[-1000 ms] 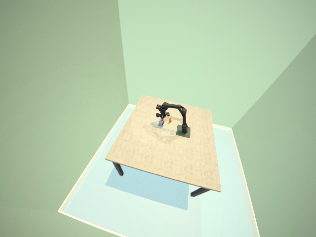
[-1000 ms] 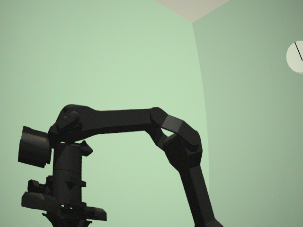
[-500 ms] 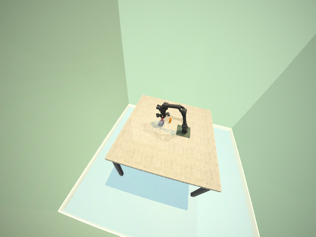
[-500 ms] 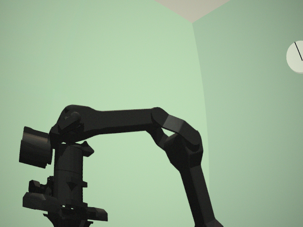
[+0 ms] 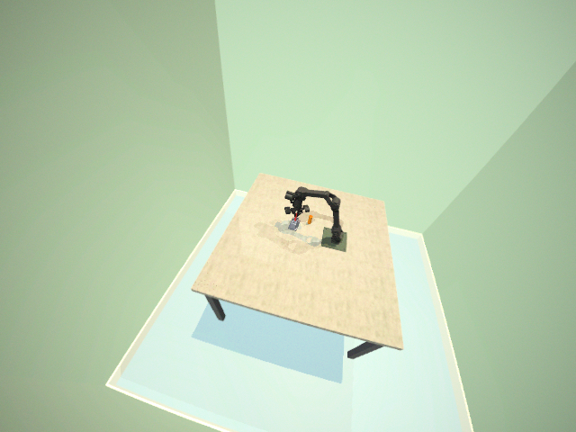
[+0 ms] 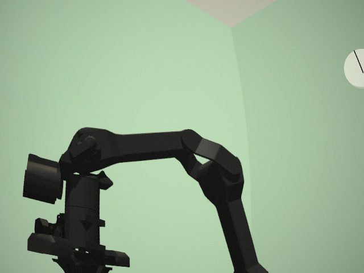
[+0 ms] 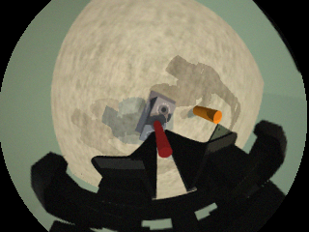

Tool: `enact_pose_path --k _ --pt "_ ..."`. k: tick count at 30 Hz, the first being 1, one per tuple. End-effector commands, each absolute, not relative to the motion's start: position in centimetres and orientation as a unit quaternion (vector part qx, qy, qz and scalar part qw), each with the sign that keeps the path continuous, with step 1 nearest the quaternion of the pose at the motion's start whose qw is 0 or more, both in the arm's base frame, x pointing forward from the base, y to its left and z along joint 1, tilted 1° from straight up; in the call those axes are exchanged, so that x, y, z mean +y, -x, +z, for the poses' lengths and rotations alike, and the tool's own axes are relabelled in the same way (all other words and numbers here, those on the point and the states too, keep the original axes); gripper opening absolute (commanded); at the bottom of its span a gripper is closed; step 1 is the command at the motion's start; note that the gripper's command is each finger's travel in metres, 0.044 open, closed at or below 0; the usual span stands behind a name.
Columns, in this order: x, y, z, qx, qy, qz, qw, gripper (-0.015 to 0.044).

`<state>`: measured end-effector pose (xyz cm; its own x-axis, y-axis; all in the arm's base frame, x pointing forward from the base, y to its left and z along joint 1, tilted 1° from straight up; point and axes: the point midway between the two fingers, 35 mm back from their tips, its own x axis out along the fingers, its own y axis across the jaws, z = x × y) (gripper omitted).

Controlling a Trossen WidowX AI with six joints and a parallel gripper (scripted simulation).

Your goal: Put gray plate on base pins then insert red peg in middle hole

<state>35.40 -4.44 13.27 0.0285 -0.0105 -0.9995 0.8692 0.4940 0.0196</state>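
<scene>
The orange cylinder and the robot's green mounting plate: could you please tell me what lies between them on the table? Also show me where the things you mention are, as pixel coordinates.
Only tabletop with faint shadows lies between the orange cylinder (image 5: 310, 219) (image 7: 205, 114) and the green mounting plate (image 5: 327, 241); the top view shows this.

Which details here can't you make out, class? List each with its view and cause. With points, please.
- Plate's middle hole: wrist view, covered by the red peg (image 5: 295, 217) (image 7: 163, 140) or its shadow.
- Gripper (image 5: 296, 213) (image 7: 160, 133) fingertips: exterior view, cut off by the bottom edge.
- Clock-like disc (image 6: 354, 69): exterior view, cut off by the right edge.
- Pins: top view, too small.
</scene>
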Motion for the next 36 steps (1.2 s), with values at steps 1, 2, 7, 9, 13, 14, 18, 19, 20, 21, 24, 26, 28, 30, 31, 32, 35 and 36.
enact_pose_path --k 1,2,7,9,13,14,18,19,20,21,24,26,28,30,31,32,35,36 --pt "-4.44 -35.4 13.3 0.6 -0.358 -0.354 0.622 0.0" --pt "-4.44 -35.4 13.3 0.6 -0.358 -0.354 0.622 0.0" --pt "-4.44 -35.4 13.3 0.6 -0.358 -0.354 0.622 0.0026" --pt "-4.44 -35.4 13.3 0.6 -0.358 -0.354 0.622 0.0079" --pt "-4.44 -35.4 13.3 0.6 -0.358 -0.354 0.622 0.015" --pt "-4.44 -35.4 13.3 0.6 -0.358 -0.354 0.622 0.015" --pt "-4.44 -35.4 13.3 0.6 -0.358 -0.354 0.622 0.015" --pt "-4.44 -35.4 13.3 0.6 -0.358 -0.354 0.622 0.015" --pt "-4.44 -35.4 13.3 0.6 -0.358 -0.354 0.622 0.015" --pt "-4.44 -35.4 13.3 0.6 -0.358 -0.354 0.622 0.015" --pt "-4.43 -35.4 13.41 0.6 -0.357 -0.353 0.622 0.015" --pt "-4.43 -35.39 13.56 0.601 -0.356 -0.353 0.623 0.015" --pt "-4.41 -35.35 13.68 0.601 -0.355 -0.352 0.623 0.015" --pt "-4.39 -35.28 13.73 0.601 -0.355 -0.352 0.623 0.015" --pt "-4.38 -35.26 13.77 0.601 -0.355 -0.352 0.623 0.015" --pt "-4.38 -35.24 13.8 0.601 -0.355 -0.352 0.623 0.015" --pt "-4.35 -35.18 13.92 0.601 -0.355 -0.352 0.623 0.015" --pt "-4.34 -35.16 13.96 0.601 -0.355 -0.352 0.623 0.015"
